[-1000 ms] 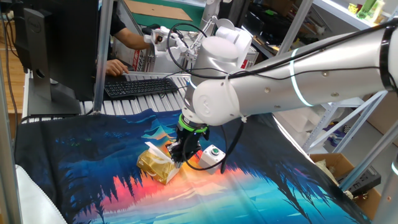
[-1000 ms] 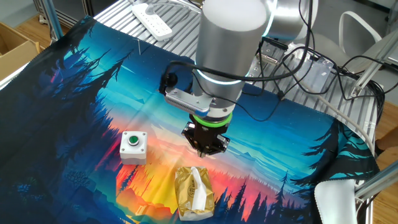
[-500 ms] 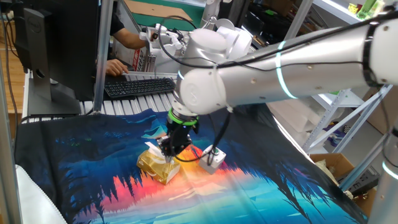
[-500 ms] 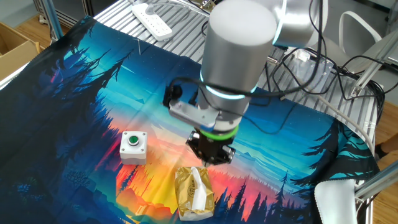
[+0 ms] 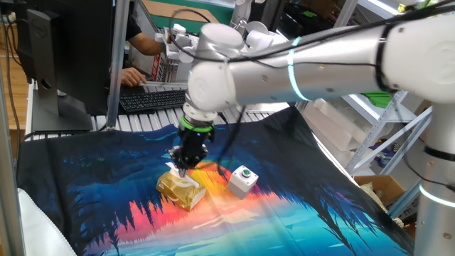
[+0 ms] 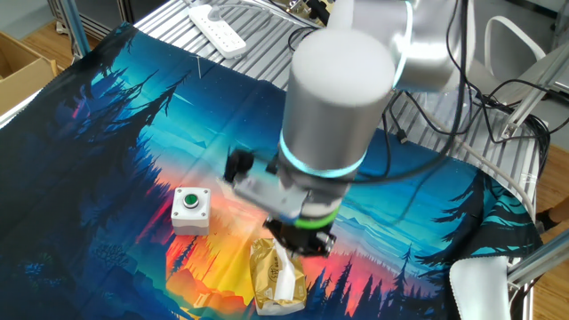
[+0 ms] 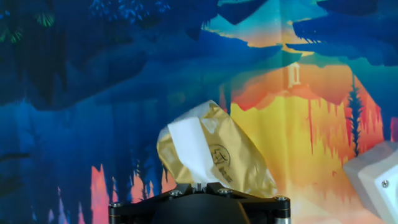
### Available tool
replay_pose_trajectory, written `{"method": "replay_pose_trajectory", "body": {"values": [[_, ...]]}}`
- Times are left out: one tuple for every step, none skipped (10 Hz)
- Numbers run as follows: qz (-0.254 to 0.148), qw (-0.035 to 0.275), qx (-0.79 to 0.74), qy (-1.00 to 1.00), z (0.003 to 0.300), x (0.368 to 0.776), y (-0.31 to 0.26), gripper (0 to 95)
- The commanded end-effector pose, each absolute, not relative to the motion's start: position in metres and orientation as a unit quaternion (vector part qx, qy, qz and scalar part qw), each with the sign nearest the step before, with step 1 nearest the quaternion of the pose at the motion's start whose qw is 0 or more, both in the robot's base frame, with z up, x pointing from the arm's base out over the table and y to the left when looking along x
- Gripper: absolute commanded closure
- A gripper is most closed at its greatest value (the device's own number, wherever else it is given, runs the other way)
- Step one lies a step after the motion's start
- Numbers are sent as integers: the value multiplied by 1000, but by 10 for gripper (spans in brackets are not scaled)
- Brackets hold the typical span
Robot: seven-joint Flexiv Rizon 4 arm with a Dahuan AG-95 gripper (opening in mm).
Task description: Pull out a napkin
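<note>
One napkin (image 7: 186, 152) pokes up from your golden packet (image 7: 239, 165) on the printed cloth (image 5: 92, 185). Your gripper (image 5: 178, 168) hangs directly over it, fingers pressed together; whether they touch the napkin is unclear.

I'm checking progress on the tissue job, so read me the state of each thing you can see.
Tool: shut, pointing down just above the packet; whether it pinches the napkin cannot be told.
Napkin: a white sheet sticking out of the packet's slot, not pulled free.
Gold packet: lying on the cloth, crinkled.
Button box: upright on the cloth beside the packet, green button on top, untouched.
</note>
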State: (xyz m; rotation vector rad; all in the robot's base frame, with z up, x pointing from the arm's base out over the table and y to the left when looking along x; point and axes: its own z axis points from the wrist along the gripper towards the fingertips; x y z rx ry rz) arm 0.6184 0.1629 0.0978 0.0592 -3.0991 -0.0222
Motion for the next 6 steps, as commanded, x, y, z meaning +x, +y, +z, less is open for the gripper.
{"method": "replay_pose_trajectory", "body": {"values": [[-10,24,11,-1000,101,622,164,950],[-8,26,8,-1000,102,627,166,760],[-8,27,9,-1000,103,629,166,760],[-9,29,6,-1000,103,630,166,760],[-10,29,-1,-1000,101,630,166,570],[-10,29,-1,-1000,99,630,166,570]]}}
